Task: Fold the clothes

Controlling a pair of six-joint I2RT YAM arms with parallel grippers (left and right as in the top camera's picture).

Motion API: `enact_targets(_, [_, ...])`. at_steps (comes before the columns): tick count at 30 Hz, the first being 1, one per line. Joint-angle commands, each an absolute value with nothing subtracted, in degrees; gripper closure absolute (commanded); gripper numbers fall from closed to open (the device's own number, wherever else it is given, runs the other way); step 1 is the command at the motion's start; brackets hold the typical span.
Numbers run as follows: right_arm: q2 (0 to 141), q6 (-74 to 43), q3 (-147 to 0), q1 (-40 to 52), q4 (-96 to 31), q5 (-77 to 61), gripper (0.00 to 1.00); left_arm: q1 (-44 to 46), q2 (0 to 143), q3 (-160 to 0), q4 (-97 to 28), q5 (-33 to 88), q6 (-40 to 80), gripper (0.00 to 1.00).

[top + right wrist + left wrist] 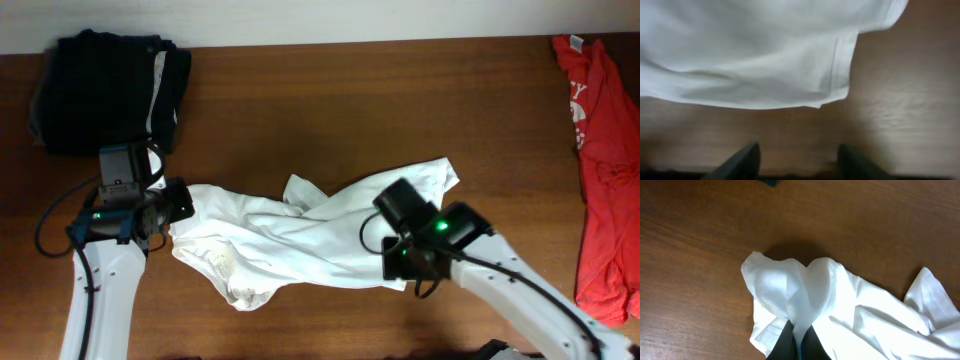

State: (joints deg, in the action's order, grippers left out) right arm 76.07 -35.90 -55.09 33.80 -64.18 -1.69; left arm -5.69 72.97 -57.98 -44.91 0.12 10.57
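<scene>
The white T-shirt (300,245) lies crumpled across the middle of the brown table; its printed graphic is hidden. My left gripper (172,208) is at the shirt's left end, shut on a pinch of the white cloth (799,332), which bunches up ahead of the fingers. My right gripper (400,255) hovers over the shirt's right part. In the right wrist view its fingers (797,157) are spread apart and empty, just short of a hemmed edge of the shirt (840,75).
A dark folded garment (105,90) lies at the back left corner. A red T-shirt (605,170) lies along the right edge. Bare brown table (330,110) shows behind the white shirt.
</scene>
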Motion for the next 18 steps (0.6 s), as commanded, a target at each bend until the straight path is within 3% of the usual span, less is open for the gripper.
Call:
enact_targets(1, [77.91,-38.15,-50.43,34.00,-62.59,-4.60,0.48,-5.91,72.90,-58.17,-45.39,-0.23,11.31,0.99])
enact_targets(18, [86.80,-41.01,-41.23,34.00,-50.22,-6.37,0.52,-5.91,72.90,-58.17,-45.50,-0.23,11.31,0.99])
